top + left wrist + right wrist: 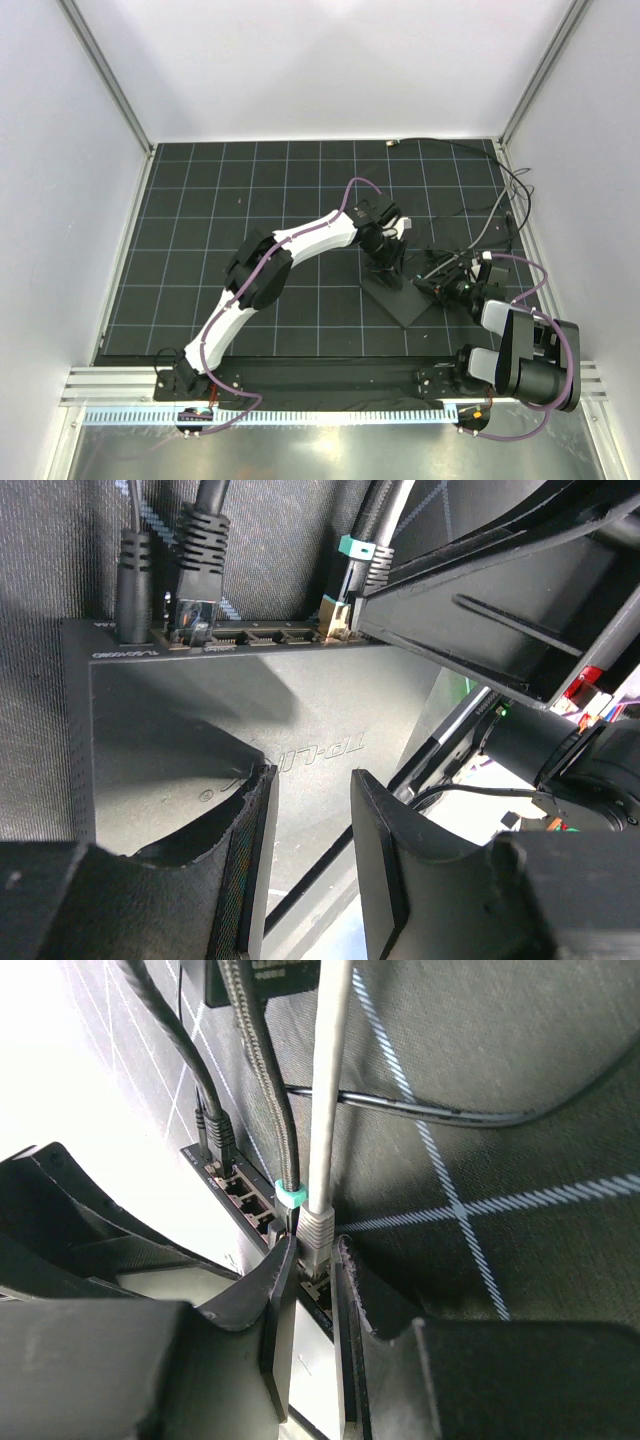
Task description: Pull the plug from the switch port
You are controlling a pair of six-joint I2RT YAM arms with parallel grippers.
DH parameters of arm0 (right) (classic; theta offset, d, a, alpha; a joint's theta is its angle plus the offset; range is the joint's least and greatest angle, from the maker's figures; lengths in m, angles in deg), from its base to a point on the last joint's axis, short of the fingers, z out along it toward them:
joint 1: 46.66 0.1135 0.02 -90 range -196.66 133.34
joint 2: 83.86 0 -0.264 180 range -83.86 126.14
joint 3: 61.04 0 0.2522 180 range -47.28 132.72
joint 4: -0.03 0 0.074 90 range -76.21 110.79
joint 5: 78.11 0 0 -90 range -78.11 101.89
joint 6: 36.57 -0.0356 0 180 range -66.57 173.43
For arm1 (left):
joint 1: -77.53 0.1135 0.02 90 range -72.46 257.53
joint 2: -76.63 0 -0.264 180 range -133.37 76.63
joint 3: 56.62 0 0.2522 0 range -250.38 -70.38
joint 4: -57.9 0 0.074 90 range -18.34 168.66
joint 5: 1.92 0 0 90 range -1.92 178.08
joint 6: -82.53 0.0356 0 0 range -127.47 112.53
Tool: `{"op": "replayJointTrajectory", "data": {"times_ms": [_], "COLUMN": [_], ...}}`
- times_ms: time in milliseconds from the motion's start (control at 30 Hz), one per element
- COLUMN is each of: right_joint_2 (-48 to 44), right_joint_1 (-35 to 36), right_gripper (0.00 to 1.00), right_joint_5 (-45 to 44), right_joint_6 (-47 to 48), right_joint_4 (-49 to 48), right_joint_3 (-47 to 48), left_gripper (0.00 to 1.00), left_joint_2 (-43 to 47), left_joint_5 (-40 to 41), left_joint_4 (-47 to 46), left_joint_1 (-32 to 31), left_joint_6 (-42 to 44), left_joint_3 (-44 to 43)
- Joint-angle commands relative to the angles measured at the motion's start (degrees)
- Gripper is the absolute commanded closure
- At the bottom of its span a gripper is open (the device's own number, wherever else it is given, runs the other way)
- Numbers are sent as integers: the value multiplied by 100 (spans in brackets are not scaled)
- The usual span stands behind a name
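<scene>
From above, I see the left arm (290,250) stretched across the gridded desk (220,200) to the far end of the flat black switch (402,305). The switch lies askew on the mat. The right arm (525,355) bends in toward the switch's right side, and thin cables run from there to the far right corner. The fingertips are too small for me to read from up here.

On the left wrist camera, the left fingers (240,880) stand apart with nothing between them, over the switch's top face. I cannot tell whether they touch it. Along the switch's far edge runs the port row (265,637): a round black plug (135,575), a ribbed black plug (195,590), a few open sockets, then a green-banded plug (342,600). The right fingers (470,610) sit just beside that last one.

On the right wrist camera, the grey plug (317,1232) on its pale cable (328,1080) is seated in the port next to the green-banded one. The right fingers are clamped on it, tight against both its sides. A braided dark cable (262,1090) passes just beside it.
</scene>
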Motion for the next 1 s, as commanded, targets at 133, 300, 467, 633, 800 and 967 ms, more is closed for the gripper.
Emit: {"op": "replayJointTrajectory", "data": {"times_ms": [133, 300, 467, 633, 800, 967], "right_joint_2": [268, 225, 120, 67, 40, 93], "right_joint_1": [41, -99, -179, -196, -196, -196], "right_gripper": [83, 72, 66, 62, 65, 68], "right_joint_5": [-119, 99, 188, 302, 276, 267], "right_joint_6": [-35, 71, 19, 70, 212, 264], "right_joint_4": [-478, -293, -389, -399, -152, -135], "right_joint_3": [389, 468, 267, 161, 117, 2], "left_gripper": [60, 60, 60, 60, 60, 61], "left_joint_2": [-409, -418, -453, -453, -462, -488], "left_joint_5": [417, 417, 356, 311, 267, 224], "left_joint_4": [311, 399, 399, 399, 408, 425], "left_joint_1": [4, 13, 31, 57, 92, 92], "left_joint_6": [222, 275, 293, 302, 310, 328], "left_joint_3": [-258, -259, -276, -250, -259, -259]}}
